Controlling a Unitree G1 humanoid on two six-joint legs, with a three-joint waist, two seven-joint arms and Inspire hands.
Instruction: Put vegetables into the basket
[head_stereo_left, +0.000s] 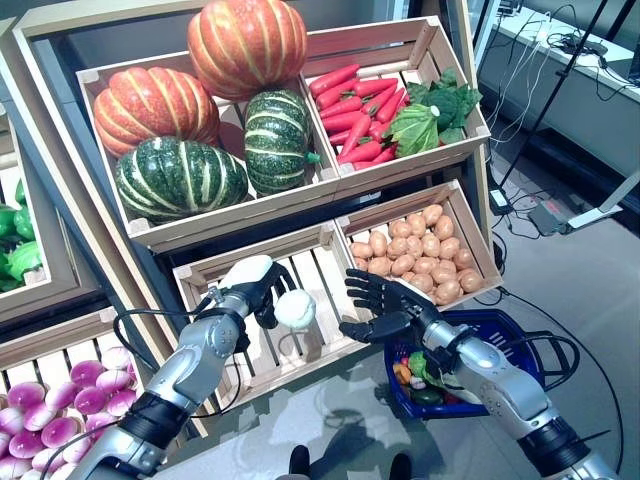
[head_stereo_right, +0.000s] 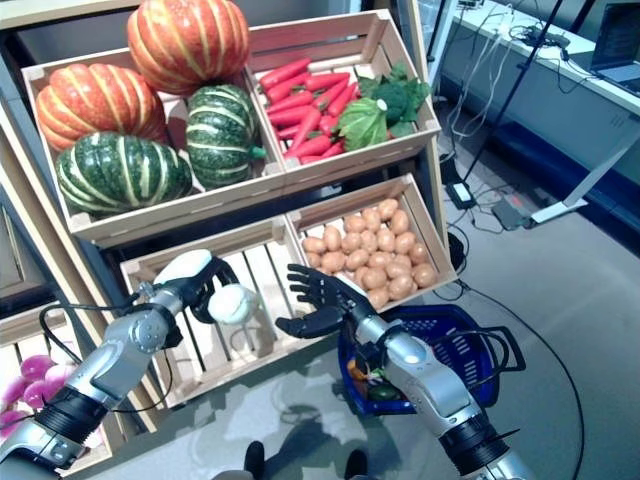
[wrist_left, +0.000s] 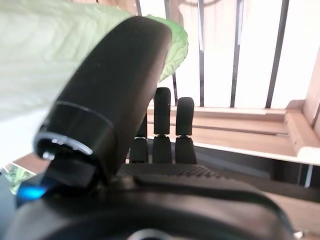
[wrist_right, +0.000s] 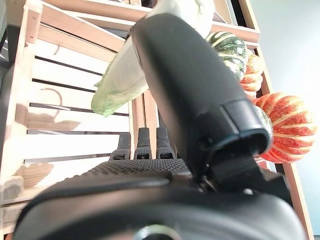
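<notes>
Transfer step: pale cabbage (head_stereo_left: 296, 308) gripped in left hand (head_stereo_left: 255, 288); right hand (head_stereo_left: 385, 303) spread alongside; next, carry to basket (head_stereo_left: 520, 340) beyond it.

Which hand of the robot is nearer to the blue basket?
Right. The right hand hovers open just up-left of the blue basket; the left hand, holding a pale cabbage, is farther left.
</notes>
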